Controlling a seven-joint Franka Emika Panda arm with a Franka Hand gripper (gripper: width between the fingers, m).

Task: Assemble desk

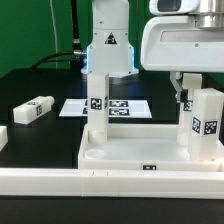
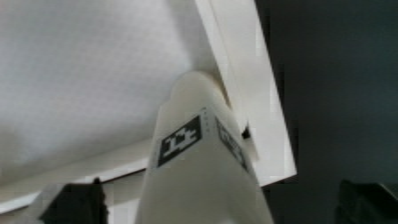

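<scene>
- Loose leg [image 1: 33, 110]: lying flat on the black table [image 1: 30, 85] at ext. view's left, long axis roughly level, well apart from everything else. I rate standing leg no. 2 the likely next pick.
- Marker board [image 1: 105, 106]: flat, behind the desk top, mid-frame.
- Desk top [image 1: 130, 152]: white, rim up, front centre to right, against the white rail [image 1: 100, 183].
- Standing leg no. 1 [image 1: 96, 118]: upright in the top's left rear corner.
- Standing leg no. 2 [image 1: 206, 125]: upright at right side, axis vertical.
- Gripper [image 1: 184, 93]: right above leg no. 2, jaws wide, holding nothing as far as I see; wrist view shows that leg [image 2: 192, 150] directly below, fingertips [image 2: 75, 203] either side, apart from it.
</scene>
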